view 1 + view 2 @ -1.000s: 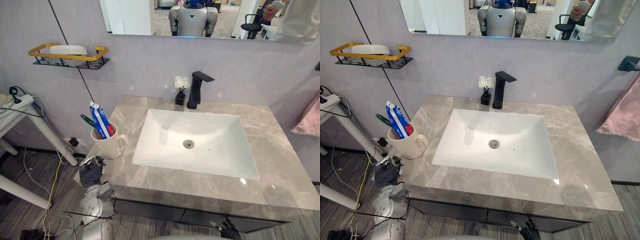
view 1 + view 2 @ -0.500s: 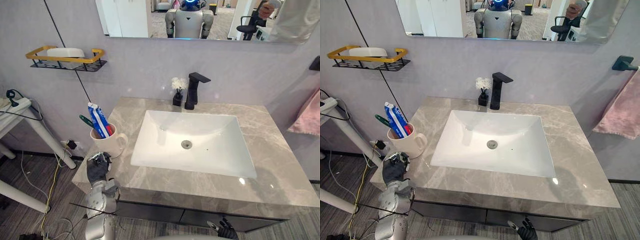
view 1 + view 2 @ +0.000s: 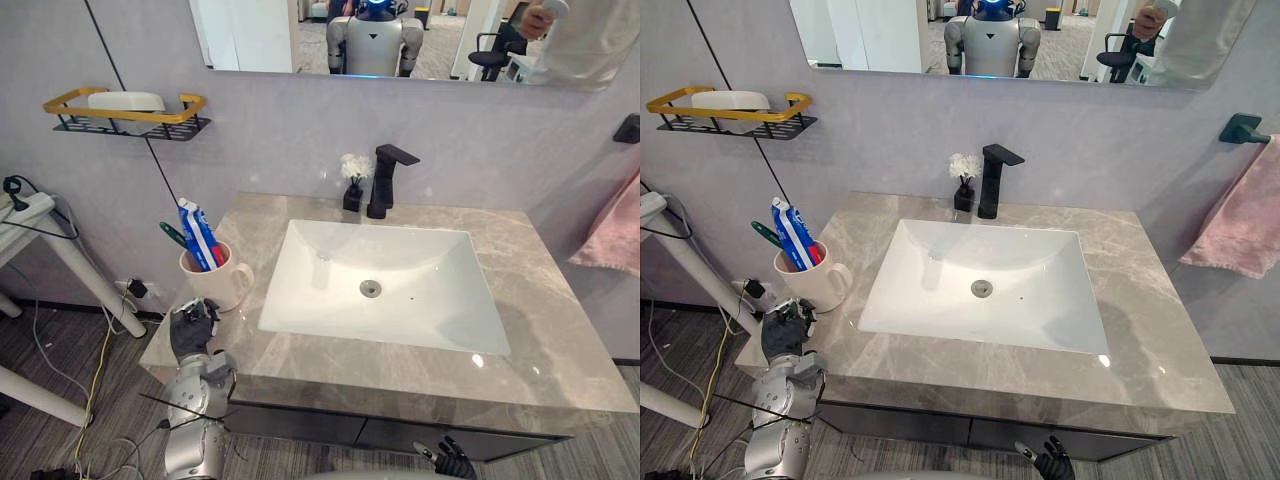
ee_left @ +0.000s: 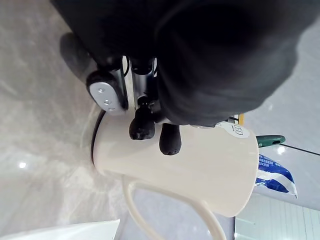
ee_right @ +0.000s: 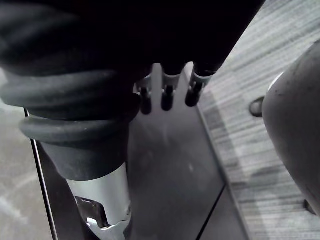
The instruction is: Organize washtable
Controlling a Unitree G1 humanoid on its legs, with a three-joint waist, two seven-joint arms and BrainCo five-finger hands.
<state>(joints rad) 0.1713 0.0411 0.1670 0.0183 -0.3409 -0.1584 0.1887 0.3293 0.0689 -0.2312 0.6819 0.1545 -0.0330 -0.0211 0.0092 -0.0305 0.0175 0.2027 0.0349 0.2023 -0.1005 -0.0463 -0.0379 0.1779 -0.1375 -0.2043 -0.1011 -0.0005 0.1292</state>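
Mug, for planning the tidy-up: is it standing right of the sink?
No, the mug stands on the countertop left of the sink.

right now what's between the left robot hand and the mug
Nothing but a short strip of bare marble countertop, in the left eye view. In the left wrist view the left robot hand has its fingertips right by the cream mug.

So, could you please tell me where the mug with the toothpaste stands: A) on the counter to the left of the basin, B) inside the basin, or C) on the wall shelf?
A: the mug stands on the counter, left of the basin.
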